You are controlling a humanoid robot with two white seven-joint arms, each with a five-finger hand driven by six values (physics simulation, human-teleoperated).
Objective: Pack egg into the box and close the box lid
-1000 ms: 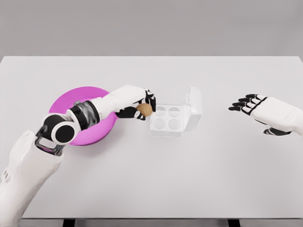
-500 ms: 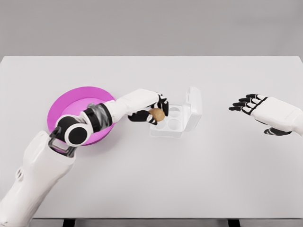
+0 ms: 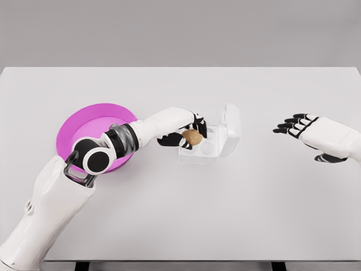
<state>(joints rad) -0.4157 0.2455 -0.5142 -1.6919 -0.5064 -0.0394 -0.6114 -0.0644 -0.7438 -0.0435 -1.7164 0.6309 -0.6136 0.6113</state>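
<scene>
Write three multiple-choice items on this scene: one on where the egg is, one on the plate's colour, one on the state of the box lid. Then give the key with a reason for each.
1. Where is the egg?
A. lying on the plate
B. in the left hand, over the box
C. in the right hand

2. What colour is the plate?
A. magenta
B. green
C. yellow

3. How is the box lid?
A. shut flat over the cups
B. lying apart on the table
C. open, standing up at the box's right side

Key:
1 B, the left hand's fingers wrap the brown egg above the box's left cups, while the right hand hovers empty far to the right.
2 A, the round plate on the table is plainly magenta.
3 C, the lid is raised and the empty cups show.
</scene>
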